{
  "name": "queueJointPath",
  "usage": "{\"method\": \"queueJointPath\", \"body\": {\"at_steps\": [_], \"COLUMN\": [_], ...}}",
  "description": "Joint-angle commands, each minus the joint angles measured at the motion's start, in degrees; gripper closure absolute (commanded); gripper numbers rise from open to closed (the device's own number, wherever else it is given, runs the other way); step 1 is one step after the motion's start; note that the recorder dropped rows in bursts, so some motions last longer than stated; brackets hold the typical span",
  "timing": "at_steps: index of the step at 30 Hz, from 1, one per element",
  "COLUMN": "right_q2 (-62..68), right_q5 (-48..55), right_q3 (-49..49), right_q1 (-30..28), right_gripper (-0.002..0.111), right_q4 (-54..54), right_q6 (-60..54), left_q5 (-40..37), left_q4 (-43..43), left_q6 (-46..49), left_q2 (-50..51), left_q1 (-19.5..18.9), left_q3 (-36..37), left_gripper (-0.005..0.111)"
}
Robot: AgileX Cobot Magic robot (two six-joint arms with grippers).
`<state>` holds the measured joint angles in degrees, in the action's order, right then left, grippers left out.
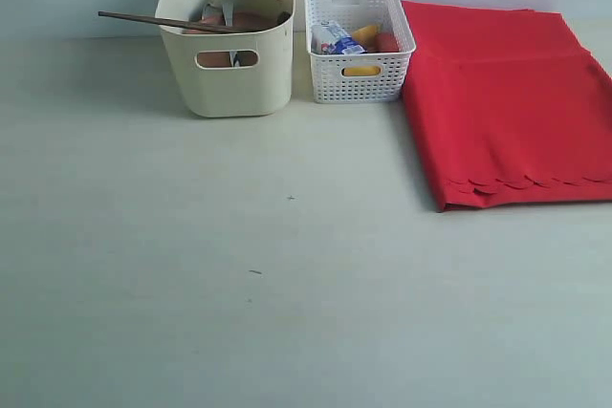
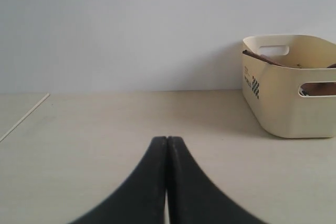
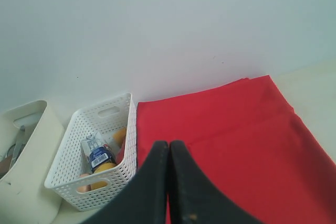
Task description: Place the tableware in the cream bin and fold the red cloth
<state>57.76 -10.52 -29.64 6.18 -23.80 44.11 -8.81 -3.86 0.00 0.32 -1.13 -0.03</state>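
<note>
On the exterior view I see the bin (image 1: 268, 83) with chopsticks (image 1: 163, 21) jutting over its left rim. The basket (image 1: 359, 83) stands just beside it, and the cloth (image 1: 512, 102) lies doubled at the right. Only the wrist views give me the grippers: the left gripper (image 2: 167, 148) and the right gripper (image 3: 169, 150) are both pressed shut, holding nothing. The left wrist view alone shows a checked mark (image 2: 254, 84) on the bin's end wall.

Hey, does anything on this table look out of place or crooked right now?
Only one thing: the chopsticks stick out sideways past the left rim of the cream bin rather than lying inside it. Otherwise it looks tidy: the red cloth lies folded flat beside the white lattice basket, and nothing is spilled.
</note>
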Motion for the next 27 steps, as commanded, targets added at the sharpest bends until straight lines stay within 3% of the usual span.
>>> {"method": "queueJointPath", "body": {"at_steps": [1,6,8,18,23,27], "right_q2": [-0.4,-0.4,-0.4,-12.1,-24.1,-35.9], "right_q5": [-0.3,-0.9,-6.6,15.8,21.3,21.5], "right_q3": [0.3,0.3,-0.4,-0.3,1.4,7.2], "right_q1": [-0.1,-0.1,-0.1,-0.1,-0.1,-0.1], "right_gripper": [0.108,0.108,0.108,0.108,0.108,0.108], "right_q4": [-0.3,-0.3,-0.4,-0.4,8.4,25.4], "right_q6": [-0.2,-0.2,-4.8,-5.0,-10.4,-30.1], "left_q5": [-0.1,-0.1,-0.1,-0.1,-0.1,-0.1], "left_q4": [-0.4,-0.4,-0.4,-0.4,-0.4,-0.4], "left_q6": [0.0,0.0,0.0,0.0,0.0,0.0], "left_q2": [-0.3,-0.3,-0.3,-0.3,-0.3,-0.3], "left_q1": [-0.1,-0.1,-0.1,-0.1,-0.1,-0.1], "left_q3": [0.0,0.0,0.0,0.0,0.0,0.0], "left_gripper": [0.107,0.107,0.107,0.107,0.107,0.107]}}
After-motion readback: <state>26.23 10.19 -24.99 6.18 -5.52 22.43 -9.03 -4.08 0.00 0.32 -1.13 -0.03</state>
